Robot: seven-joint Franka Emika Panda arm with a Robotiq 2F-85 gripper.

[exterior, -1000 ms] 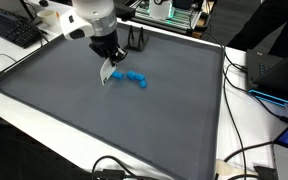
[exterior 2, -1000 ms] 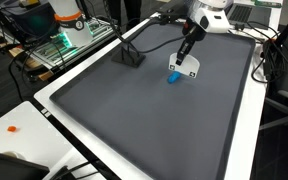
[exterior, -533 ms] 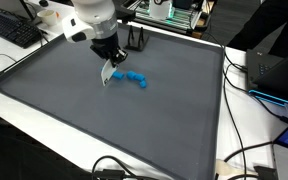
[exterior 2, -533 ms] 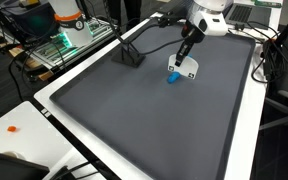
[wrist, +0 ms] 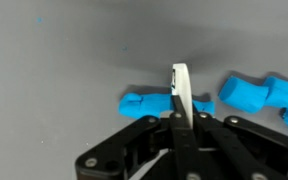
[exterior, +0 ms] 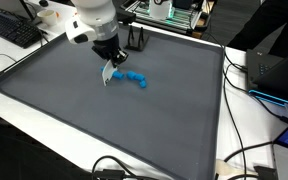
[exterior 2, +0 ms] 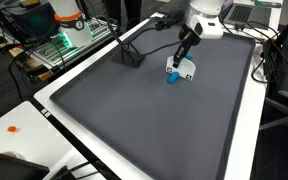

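Note:
My gripper is shut on a thin white flat piece, held edge-on and upright over the dark grey mat. The white piece shows in both exterior views. A blue soft lump lies right under the white piece, and a second blue lump lies beside it. In an exterior view the blue lumps form a short row just beside the gripper; in an exterior view only a bit of blue shows below the gripper.
The large dark grey mat covers the table. A small black stand sits at the mat's far edge. Cables, a keyboard and a green-lit device lie around the mat. A small orange bit lies off the mat.
The gripper with the white piece has barely moved. The blue lumps look unchanged.

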